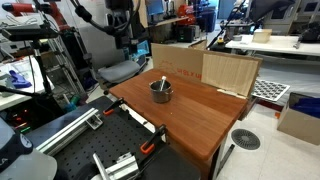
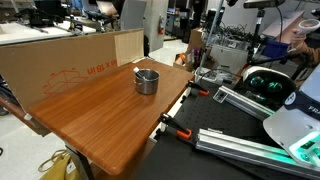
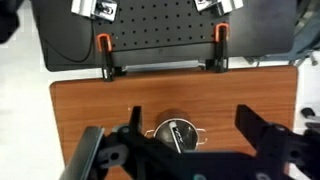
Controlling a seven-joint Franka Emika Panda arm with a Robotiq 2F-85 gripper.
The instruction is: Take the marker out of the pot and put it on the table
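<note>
LAB TABLETOP: The gripper hangs above the table with its jaws spread wide and nothing held between them. In the wrist view the pot sits directly below the gap. The marker stands in the pot, leaning against the rim with its white end poking up above it.

The pot stands on open reddish-brown wood in both exterior views, with every table edge well apart from it and smooth board on all sides. Beyond the pot, along one long edge of the table, a cardboard sheet stands upright like a low wall and closes that side. On the opposite side of the pot, a black perforated bench butts against the table edge. Two orange clamps sit at the join, well clear of the pot.

The wooden top is glossy and even. Around it lies a crowded workshop with desks, cables and equipment on a pale floor. In an exterior view a round grille lies on the floor past the table corner, far from the pot.
</note>
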